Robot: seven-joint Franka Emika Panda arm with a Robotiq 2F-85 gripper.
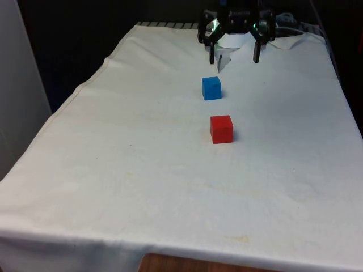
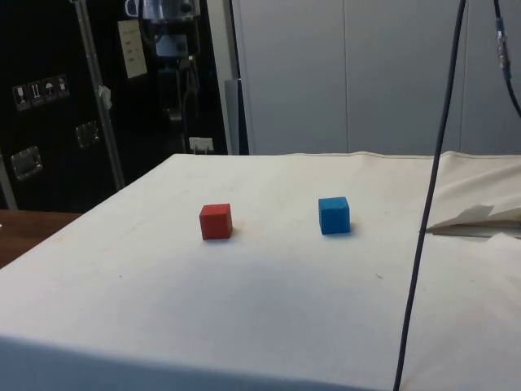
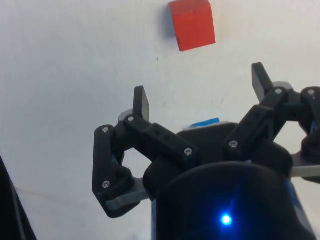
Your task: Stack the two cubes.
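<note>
A blue cube (image 1: pixel 211 88) rests on the white cloth, and a red cube (image 1: pixel 222 128) lies a little nearer the front camera; the two are apart. In the side view the red cube (image 2: pixel 216 221) is left of the blue cube (image 2: pixel 334 215). My gripper (image 1: pixel 234 55) hangs high above the table, nearer the front camera than the blue cube, fingers spread wide and holding nothing. In the wrist view the gripper (image 3: pixel 201 92) is open, the red cube (image 3: pixel 192 23) lies beyond its fingertips, and a sliver of the blue cube (image 3: pixel 205 122) peeks out by the gripper body.
The white cloth (image 1: pixel 142 170) covers the whole table, with a raised fold (image 2: pixel 480 218) near the robot's end. A dark cable (image 2: pixel 431 204) hangs down across the side view's right part.
</note>
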